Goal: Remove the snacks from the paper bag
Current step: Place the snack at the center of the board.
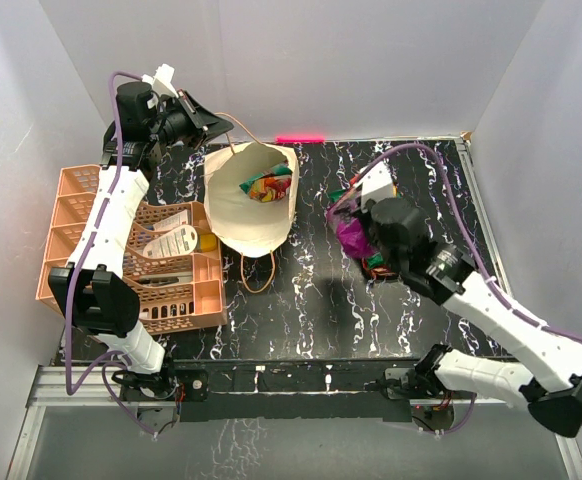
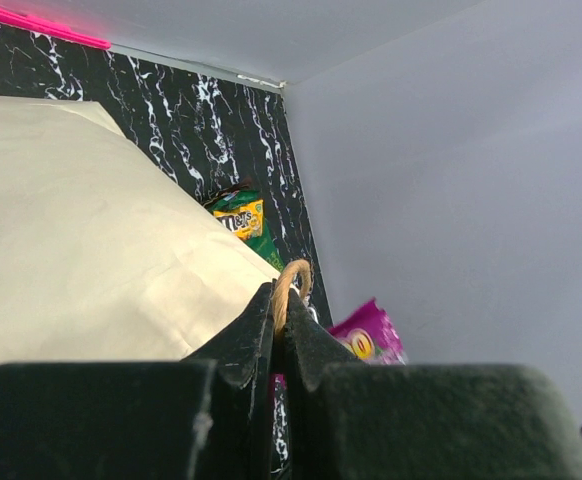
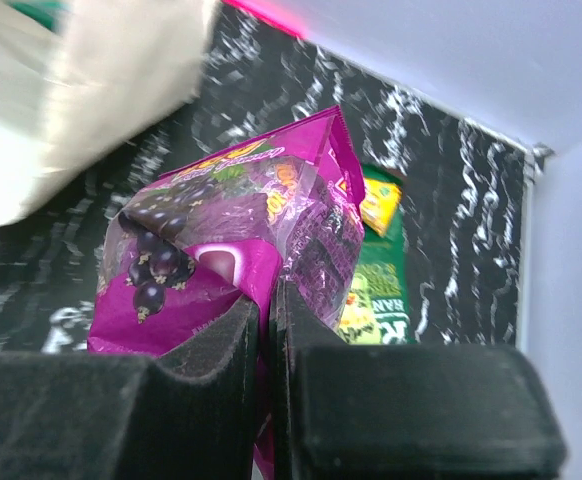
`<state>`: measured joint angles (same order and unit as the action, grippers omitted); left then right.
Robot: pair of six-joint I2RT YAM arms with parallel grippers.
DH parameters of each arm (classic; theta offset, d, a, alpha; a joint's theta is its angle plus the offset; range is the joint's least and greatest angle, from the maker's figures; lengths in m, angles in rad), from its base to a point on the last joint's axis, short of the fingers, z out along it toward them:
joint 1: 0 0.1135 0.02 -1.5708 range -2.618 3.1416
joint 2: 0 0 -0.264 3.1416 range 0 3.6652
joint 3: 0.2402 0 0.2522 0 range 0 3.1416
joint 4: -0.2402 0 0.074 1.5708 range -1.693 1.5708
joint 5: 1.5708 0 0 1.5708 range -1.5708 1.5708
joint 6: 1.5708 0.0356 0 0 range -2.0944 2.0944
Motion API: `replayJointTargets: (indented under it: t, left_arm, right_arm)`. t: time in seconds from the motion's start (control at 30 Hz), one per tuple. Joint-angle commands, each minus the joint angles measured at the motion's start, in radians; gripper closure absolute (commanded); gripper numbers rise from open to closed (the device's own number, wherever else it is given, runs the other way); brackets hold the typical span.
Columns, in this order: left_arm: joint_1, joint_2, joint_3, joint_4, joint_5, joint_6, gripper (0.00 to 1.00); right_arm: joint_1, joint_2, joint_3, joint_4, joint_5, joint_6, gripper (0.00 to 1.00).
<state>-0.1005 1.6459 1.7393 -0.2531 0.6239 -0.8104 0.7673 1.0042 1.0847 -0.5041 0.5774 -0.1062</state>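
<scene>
The paper bag sits mid-table with its mouth gaping toward the top camera. One snack, a yellow, green and red packet, lies inside it near the far wall. The bag's far handle, a thin twine loop, is pinched between the pressed-together fingers of the left gripper, which holds it up at the bag's far-left corner. The near handle lies slack on the black marbled table. To the right of the bag and outside it, the right gripper is clamped on the edge of a magenta packet printed with dark berries, its jaws squeezed tight on the foil. That packet is held clear of the table. Just beyond it a green packet lies flat on the table. On the left, just beside the bag, stands an orange basket of mesh compartments, with white tubes lying in the compartment nearest the bag
</scene>
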Motion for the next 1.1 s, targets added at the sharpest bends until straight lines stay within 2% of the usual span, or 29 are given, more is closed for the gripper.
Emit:
replayJointTargets:
  t: [0.0,0.1,0.2,0.33,0.63,1.07]
  left_arm:
    - [0.001,-0.020,0.038,0.012,0.007,-0.003,1.00]
    - [0.000,-0.017,0.046,0.009,0.014,-0.006,1.00]
    - [0.000,-0.016,0.055,0.003,0.015,-0.001,1.00]
    - [0.001,-0.016,0.063,0.000,0.018,0.001,1.00]
    - [0.001,-0.009,0.057,0.024,0.037,-0.018,1.00]
    - [0.001,-0.003,0.051,0.028,0.038,-0.019,1.00]
  right_arm:
    - [-0.334,-0.023,-0.049,0.301,-0.299,-0.108,0.92]
    - [-0.527,0.031,-0.060,0.383,-0.593,-0.093,0.92]
    - [-0.659,0.127,-0.044,0.452,-0.858,-0.049,0.92]
    - [-0.732,0.226,-0.037,0.580,-1.030,-0.006,0.92]
    - [-0.805,0.414,0.015,0.718,-1.141,0.057,0.92]
    - [-0.880,0.454,-0.141,0.914,-1.211,0.105,0.92]
